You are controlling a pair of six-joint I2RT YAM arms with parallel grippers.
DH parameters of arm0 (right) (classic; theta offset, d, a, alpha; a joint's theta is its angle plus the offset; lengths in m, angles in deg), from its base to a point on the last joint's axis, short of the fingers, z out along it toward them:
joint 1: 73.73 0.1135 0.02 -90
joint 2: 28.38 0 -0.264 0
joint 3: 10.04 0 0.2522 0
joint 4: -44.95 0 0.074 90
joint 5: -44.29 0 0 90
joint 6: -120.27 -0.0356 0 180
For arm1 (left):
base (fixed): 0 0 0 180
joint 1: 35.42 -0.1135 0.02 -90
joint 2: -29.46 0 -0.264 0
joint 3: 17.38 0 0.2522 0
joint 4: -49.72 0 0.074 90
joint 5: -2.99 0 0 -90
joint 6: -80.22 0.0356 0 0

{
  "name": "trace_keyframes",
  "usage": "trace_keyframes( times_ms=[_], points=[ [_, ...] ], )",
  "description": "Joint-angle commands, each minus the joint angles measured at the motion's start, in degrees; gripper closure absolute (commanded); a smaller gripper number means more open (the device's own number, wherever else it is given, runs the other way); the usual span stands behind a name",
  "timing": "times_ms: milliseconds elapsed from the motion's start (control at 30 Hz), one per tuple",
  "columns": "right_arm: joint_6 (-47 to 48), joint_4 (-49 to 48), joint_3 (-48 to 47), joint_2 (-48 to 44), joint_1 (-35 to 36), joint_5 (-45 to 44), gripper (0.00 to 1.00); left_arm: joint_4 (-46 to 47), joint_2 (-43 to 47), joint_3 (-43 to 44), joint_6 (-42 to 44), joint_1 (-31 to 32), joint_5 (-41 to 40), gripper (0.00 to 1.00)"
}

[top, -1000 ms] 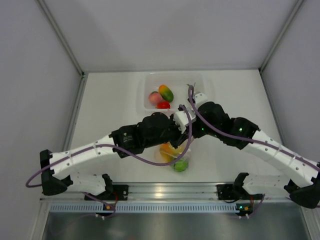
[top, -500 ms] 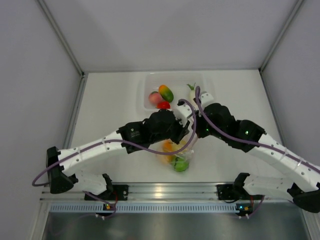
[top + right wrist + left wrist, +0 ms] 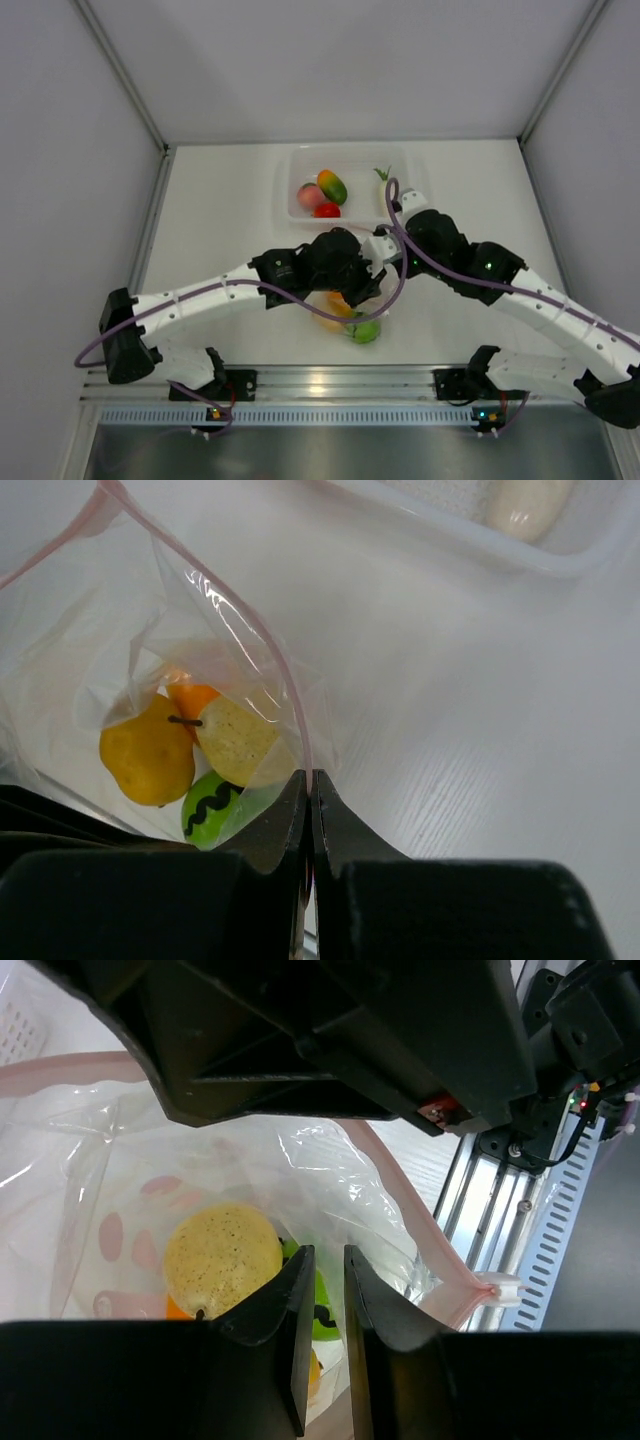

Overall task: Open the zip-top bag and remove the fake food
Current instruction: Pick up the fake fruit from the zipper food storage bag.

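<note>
Zip-top bag (image 3: 215, 630) (fake food (image 3: 148, 756) inside) — right pincer (image 3: 309, 782) pinching it, left pincer (image 3: 329, 1258) slightly spread.

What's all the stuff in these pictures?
Clear crinkly plastic zip-top bag: one, pink strip, near side of the table.
Glossy plastic fake food in bag: four visible, yellow fruit, speckled pale-yellow fruit, orange piece, green piece.
Clear rectangular plastic tub: one, far side.
Fake food in tub: four, pink piece, orange-green piece, red piece, white piece.
White table: one.
Left gripper: black, over the bag, jaws nearly together.
Right gripper: black, shut on the bag's pink strip.
</note>
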Motion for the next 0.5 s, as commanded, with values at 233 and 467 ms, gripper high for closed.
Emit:
trace_keyframes(
  times_ms=[233, 467],
  points=[
    [1.03, -3.89, 1.85, -2.13, -1.74, 2.15, 1.0, -3.39, -8.99, -2.06, 3.81, -0.7, -5.59, 0.73],
    [2.0, -3.19, 1.58, -2.93, -1.83, 2.14, 1.0, -4.19, -7.87, -0.04, 1.28, -0.7, -10.07, 0.76]
  ],
)
